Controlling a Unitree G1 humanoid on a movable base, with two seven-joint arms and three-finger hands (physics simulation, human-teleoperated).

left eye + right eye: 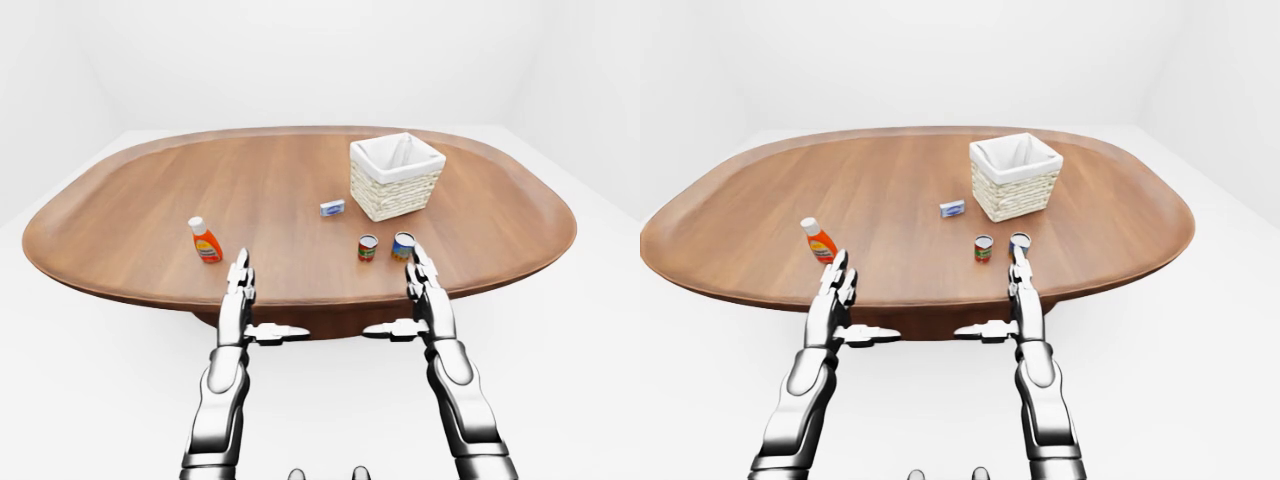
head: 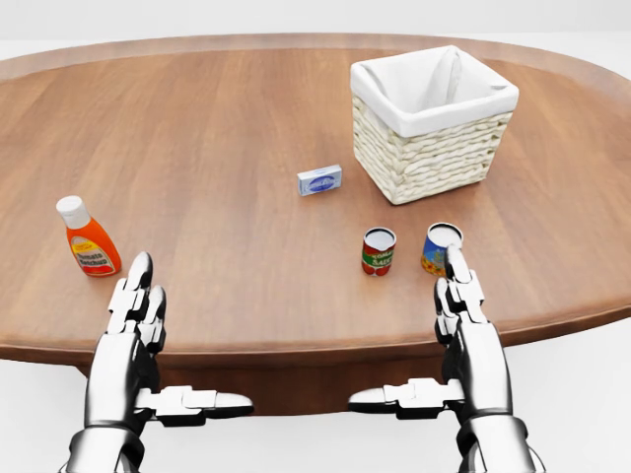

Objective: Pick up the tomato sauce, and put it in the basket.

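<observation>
The tomato sauce (image 2: 378,250) is a small red-and-green can standing upright on the wooden table (image 2: 227,148), just left of a blue-and-yellow can (image 2: 440,246). The white-lined wicker basket (image 2: 431,120) stands behind both cans, and nothing shows inside it. My left hand (image 2: 148,330) is open at the table's near edge, fingers flat and thumb pointing inward, right of an orange bottle. My right hand (image 2: 449,330) is open too, its fingertips (image 2: 455,264) just below the blue-and-yellow can and right of the tomato sauce. Neither hand holds anything.
An orange sauce bottle (image 2: 87,238) with a white cap stands at the left of the table. A small blue-and-white box (image 2: 319,180) lies left of the basket. The oval table has a raised rim (image 1: 300,300), with white floor around it.
</observation>
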